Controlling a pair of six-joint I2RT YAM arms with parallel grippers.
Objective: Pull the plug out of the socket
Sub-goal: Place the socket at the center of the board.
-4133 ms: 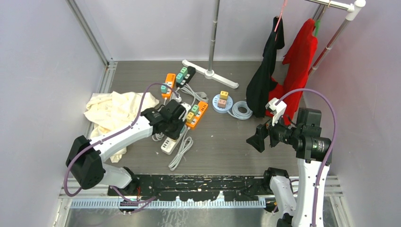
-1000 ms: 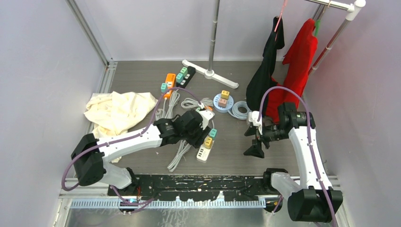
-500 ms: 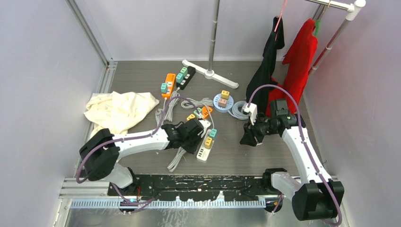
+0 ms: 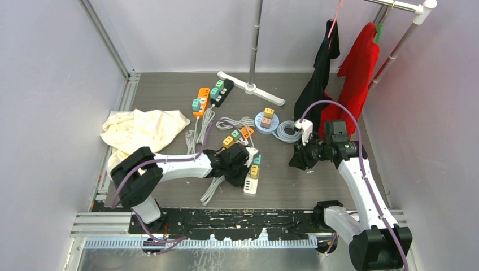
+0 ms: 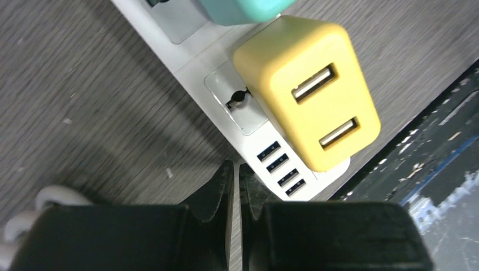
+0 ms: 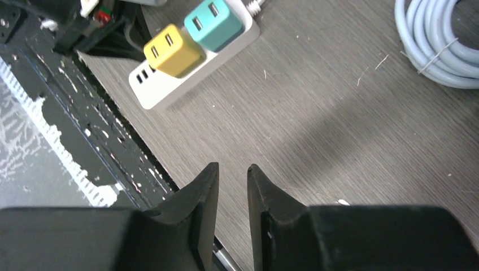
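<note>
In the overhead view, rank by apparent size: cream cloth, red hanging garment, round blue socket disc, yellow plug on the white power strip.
Crumpled cream cloth and red hanging garment: about alike; the garment hangs nearer the camera, so unranked.
Then round pale-blue socket disc.
Smallest: yellow plug on white power strip.

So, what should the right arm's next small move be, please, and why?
Probably open the right gripper wider and move it toward the yellow plug: it is part open and empty, away from the white power strip, where the plug is seated, with the shut left gripper at the strip's end.
</note>
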